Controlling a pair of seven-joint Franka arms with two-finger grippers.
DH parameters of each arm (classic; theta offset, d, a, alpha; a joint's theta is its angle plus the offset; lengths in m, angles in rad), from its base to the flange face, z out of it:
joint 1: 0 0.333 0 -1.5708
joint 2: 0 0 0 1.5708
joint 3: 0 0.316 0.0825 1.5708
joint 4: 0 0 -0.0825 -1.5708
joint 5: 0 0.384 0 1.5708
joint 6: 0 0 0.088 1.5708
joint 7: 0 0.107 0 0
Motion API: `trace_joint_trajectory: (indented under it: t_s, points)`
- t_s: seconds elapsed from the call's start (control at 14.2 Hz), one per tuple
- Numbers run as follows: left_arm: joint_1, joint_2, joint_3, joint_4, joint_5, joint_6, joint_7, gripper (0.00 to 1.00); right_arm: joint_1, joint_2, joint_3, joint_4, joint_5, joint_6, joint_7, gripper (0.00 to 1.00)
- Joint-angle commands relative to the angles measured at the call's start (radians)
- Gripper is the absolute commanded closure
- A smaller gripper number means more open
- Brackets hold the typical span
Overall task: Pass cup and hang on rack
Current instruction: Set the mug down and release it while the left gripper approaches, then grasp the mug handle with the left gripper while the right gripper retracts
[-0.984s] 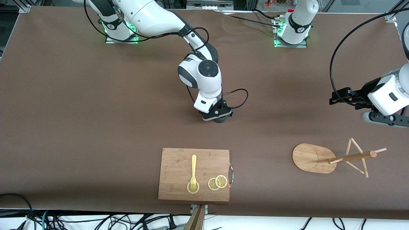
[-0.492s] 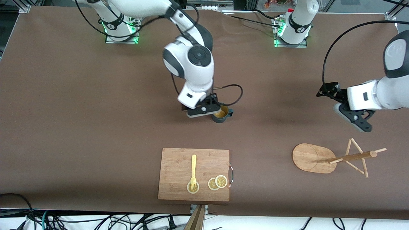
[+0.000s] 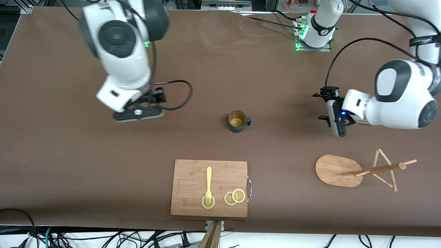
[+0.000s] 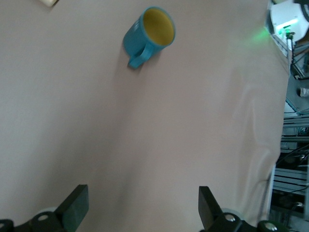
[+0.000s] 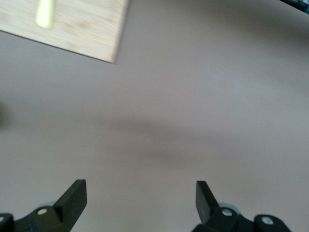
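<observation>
The dark teal cup stands upright on the brown table, free of both grippers, with its handle toward the left arm's end. In the left wrist view the cup shows ahead of the fingers. My left gripper is open and empty, hanging over the table between the cup and the left arm's end. Its fingertips are spread wide over bare table. My right gripper is open and empty too, raised over the table toward the right arm's end. The wooden rack stands nearer the front camera, at the left arm's end.
A bamboo cutting board lies near the table's front edge, nearer the front camera than the cup. It carries a yellow fork and lemon slices. A corner of that board shows in the right wrist view.
My right gripper opened, let go of the cup on the table, then rose and drew away toward its own end. The left arm swung its gripper in toward the cup.
</observation>
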Motion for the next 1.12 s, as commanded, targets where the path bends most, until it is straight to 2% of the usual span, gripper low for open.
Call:
trace_joint_trajectory:
  t_s: [0.0, 0.14, 0.35, 0.56, 0.77, 0.98, 1.05]
  points:
    - [-0.008, -0.015, -0.032, -0.12, -0.102, 0.138, 0.194, 0.0, -0.004, -0.072, -0.113, -0.043, 0.077, -0.101, -0.131, 0.0]
    - [-0.008, -0.01, -0.066, -0.187, -0.176, 0.251, 0.348, 0.0, -0.004, -0.094, -0.216, -0.059, 0.149, -0.135, -0.246, 0.0]
    - [-0.008, -0.01, -0.107, -0.288, -0.33, 0.373, 0.538, 0.0, -0.004, -0.103, -0.296, -0.096, 0.157, -0.13, -0.371, 0.0]
    - [-0.009, 0.019, -0.147, -0.345, -0.516, 0.48, 0.733, 0.0, -0.006, -0.117, -0.326, -0.134, 0.189, -0.101, -0.396, 0.0]
    - [-0.023, 0.083, -0.164, -0.373, -0.725, 0.565, 0.966, 0.0, -0.007, -0.17, -0.367, -0.225, 0.212, -0.045, -0.417, 0.0]
    - [-0.023, 0.163, -0.164, -0.372, -0.858, 0.565, 1.132, 0.0, -0.007, -0.245, -0.381, -0.343, 0.222, 0.02, -0.441, 0.0]
    - [-0.028, 0.184, -0.164, -0.37, -0.901, 0.565, 1.179, 0.0, -0.007, -0.247, -0.382, -0.34, 0.217, 0.015, -0.446, 0.0]
